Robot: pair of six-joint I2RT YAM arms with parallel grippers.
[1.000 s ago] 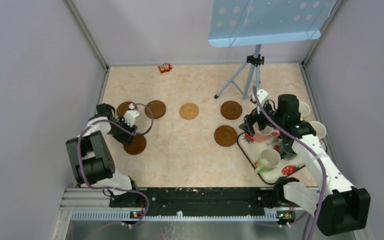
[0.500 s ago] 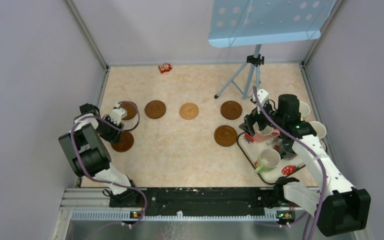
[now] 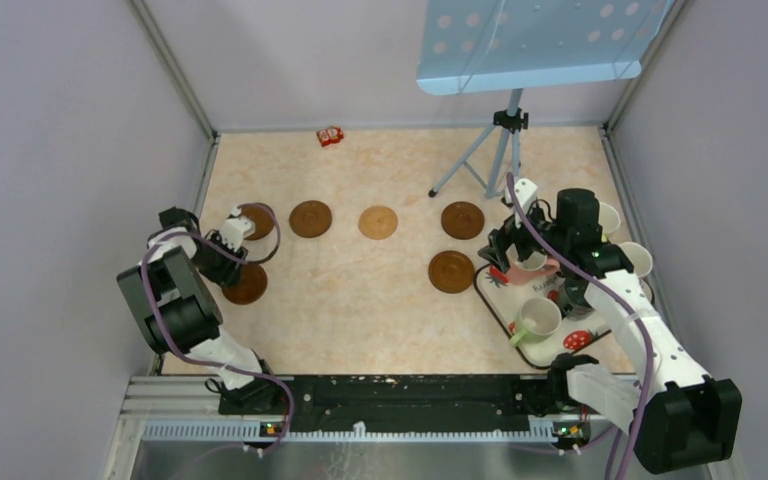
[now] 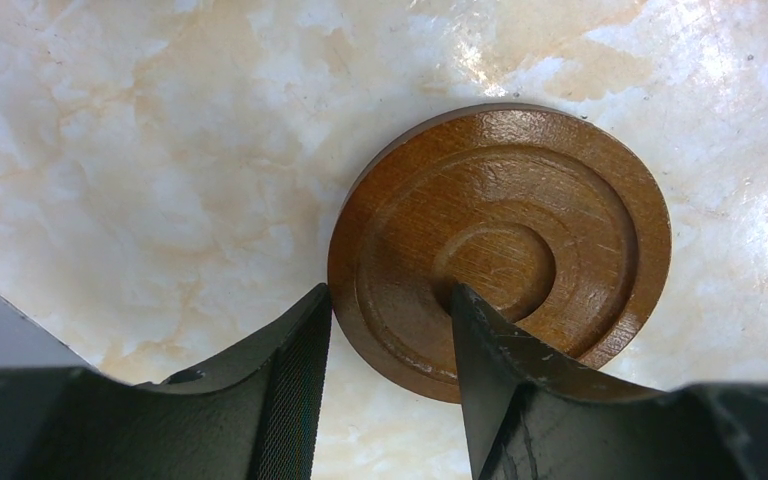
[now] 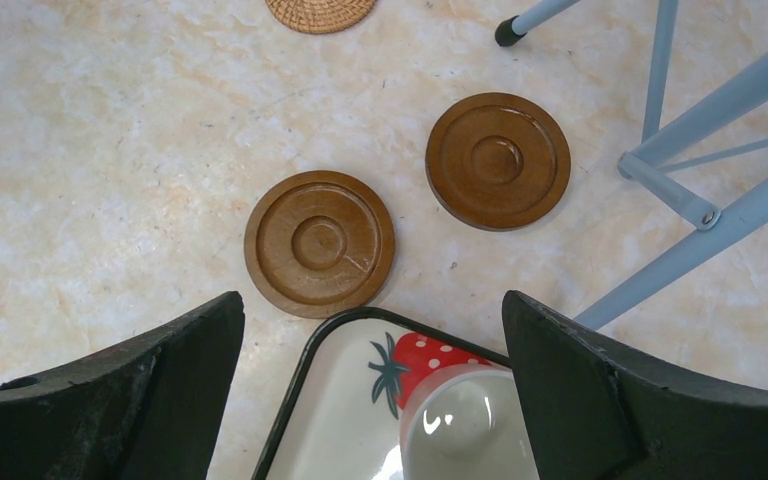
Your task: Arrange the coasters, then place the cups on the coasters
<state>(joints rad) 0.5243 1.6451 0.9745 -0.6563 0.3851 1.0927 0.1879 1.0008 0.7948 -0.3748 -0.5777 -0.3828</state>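
Six brown coasters lie on the table. Four form a back row: (image 3: 255, 218), (image 3: 311, 218), (image 3: 378, 222), (image 3: 462, 220). One coaster (image 3: 451, 271) lies beside the strawberry tray (image 3: 488, 290). My left gripper (image 3: 226, 256) holds the front-left coaster (image 3: 247, 286) flat on the table. In the left wrist view this coaster (image 4: 520, 215) has one finger against its outer rim and the other in its middle hollow; the left gripper (image 4: 390, 300) pinches the ring between. My right gripper (image 5: 372, 298) hangs wide open above a pink cup (image 5: 465, 425) on the tray. A yellow-green cup (image 3: 537, 320) also stands there.
Two more cups (image 3: 610, 218) (image 3: 638, 260) stand at the tray's right side. A blue tripod stand (image 3: 505, 150) rises behind the tray, with a perforated plate overhead. A small red item (image 3: 331, 136) lies by the back wall. The left wall runs close to the left arm.
The left gripper slid the front-left coaster leftward toward the wall during the first half second, then stayed put. The right arm has not moved.
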